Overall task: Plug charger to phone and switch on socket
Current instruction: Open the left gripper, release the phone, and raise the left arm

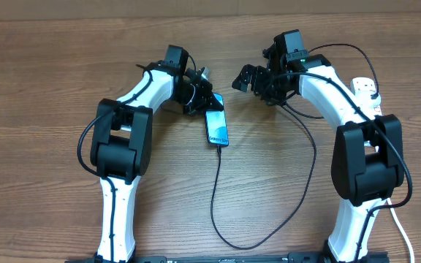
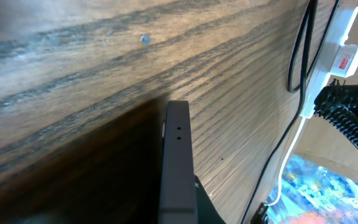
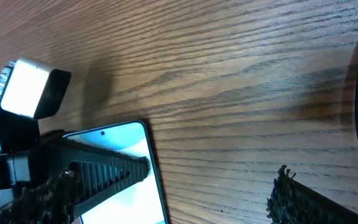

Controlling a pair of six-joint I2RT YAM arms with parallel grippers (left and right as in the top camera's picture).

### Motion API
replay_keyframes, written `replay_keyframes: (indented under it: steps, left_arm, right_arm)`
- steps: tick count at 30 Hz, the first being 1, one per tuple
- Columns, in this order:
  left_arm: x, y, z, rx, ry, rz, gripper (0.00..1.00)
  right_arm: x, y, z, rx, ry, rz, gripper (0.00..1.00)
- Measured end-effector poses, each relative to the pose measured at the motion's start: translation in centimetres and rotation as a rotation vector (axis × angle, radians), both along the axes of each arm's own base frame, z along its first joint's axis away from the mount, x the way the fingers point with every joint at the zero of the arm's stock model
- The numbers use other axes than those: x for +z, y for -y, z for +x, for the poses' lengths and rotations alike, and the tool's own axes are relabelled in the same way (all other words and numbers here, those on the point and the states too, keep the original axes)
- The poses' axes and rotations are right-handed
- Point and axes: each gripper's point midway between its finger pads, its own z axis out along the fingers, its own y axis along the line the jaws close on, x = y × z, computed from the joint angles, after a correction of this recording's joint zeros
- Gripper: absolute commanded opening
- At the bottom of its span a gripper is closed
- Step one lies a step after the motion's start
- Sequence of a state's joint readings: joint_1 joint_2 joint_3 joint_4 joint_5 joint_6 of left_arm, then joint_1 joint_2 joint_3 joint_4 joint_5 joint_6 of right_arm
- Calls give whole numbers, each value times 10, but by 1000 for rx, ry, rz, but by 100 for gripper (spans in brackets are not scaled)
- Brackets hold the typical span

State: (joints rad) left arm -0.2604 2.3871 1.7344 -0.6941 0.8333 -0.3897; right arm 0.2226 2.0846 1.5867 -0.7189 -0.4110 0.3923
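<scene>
The phone (image 1: 217,127) lies at the table's middle with its light-blue screen up. The charger's thin black cable (image 1: 215,197) meets the phone's near end, loops right and runs up under the right arm. My left gripper (image 1: 209,101) is shut on the phone's far end. In the left wrist view the phone's dark edge (image 2: 178,168) stands between the jaws of the left gripper (image 2: 179,214). My right gripper (image 1: 248,82) hovers open just right of the phone, holding nothing. The right wrist view shows the right gripper (image 3: 210,180) spread beside the phone's screen (image 3: 138,186). The white socket (image 1: 368,91) lies at the far right.
The socket (image 2: 331,56) holds a white plug with a red label (image 2: 347,60) in the left wrist view, with the black cable (image 2: 300,56) beside it. Its thick white lead (image 1: 400,226) runs down the right side. The table's right edge (image 2: 328,140) lies just beyond the socket.
</scene>
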Motion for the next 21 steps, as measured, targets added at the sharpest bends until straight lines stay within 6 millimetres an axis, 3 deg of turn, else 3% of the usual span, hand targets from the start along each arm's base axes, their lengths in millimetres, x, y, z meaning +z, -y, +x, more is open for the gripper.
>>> replay_keyframes:
  steps: [6,21]
  left_arm:
    - [0,1,0,-6,1,-13,31]
    - [3,4,-2,-11,-5,-33,32]
  right_arm:
    - [0,0,0,-1,0,0,100]
    - [0,0,0,0,0,0,100]
